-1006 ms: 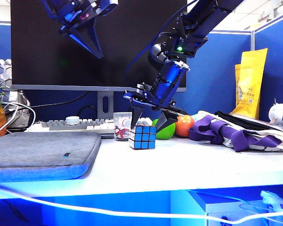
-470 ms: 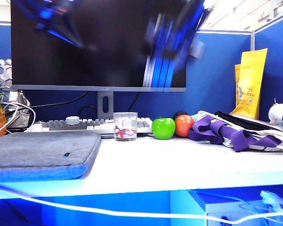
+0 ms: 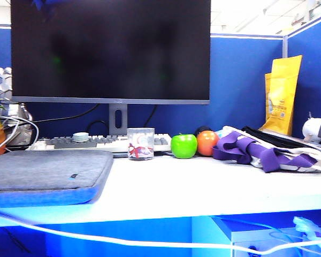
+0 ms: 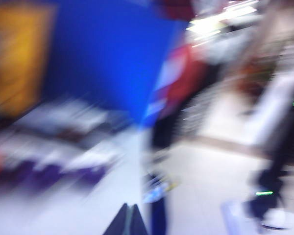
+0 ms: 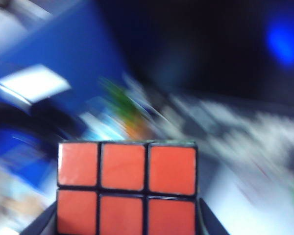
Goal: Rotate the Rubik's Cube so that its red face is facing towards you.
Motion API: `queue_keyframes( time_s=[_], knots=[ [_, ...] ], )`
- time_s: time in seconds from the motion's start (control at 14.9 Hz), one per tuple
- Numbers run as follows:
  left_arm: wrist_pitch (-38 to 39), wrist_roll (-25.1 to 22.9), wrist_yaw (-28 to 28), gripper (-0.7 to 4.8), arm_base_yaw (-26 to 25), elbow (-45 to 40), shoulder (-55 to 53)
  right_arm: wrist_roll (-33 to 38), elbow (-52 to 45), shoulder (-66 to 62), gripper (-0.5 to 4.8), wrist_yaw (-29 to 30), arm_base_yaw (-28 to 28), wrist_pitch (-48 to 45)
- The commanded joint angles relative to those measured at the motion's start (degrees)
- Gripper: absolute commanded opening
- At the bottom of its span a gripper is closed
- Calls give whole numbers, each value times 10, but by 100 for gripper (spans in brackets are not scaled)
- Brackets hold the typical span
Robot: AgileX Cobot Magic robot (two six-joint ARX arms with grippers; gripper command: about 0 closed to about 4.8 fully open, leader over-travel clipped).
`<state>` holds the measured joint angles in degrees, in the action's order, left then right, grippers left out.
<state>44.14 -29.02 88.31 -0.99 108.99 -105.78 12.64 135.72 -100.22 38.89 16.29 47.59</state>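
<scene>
Lifted off the white desk (image 3: 203,187) since 1 second earlier, the small 3x3 Rubik's Cube (image 5: 127,186) with black grid lines now sits clamped between the right gripper (image 5: 127,223) fingers, its red face (image 5: 125,169) toward the wrist camera. Rigid, light, slick plastic: grip 2 opposite flat faces. Left gripper (image 4: 129,220): jaws together, empty, aloft.
</scene>
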Motion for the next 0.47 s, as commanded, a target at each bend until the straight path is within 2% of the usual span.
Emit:
queue_keyframes(
  time_s=[0.07, 0.2, 0.34, 0.47],
  knots=[
    [20, -50, 43, -5, 40, 0, 1, 106, 1, 10, -2, 107, 0, -120],
    [48, -105, 45, -5, 67, 0, 1, 136, 1, 10, -2, 144, 1, -152],
    [49, -127, 46, -5, 75, 0, 2, 136, 0, 5, -2, 214, 0, -141],
    [49, -135, 45, -6, 75, 0, 2, 119, -1, -8, -2, 238, -2, -100]
  ],
)
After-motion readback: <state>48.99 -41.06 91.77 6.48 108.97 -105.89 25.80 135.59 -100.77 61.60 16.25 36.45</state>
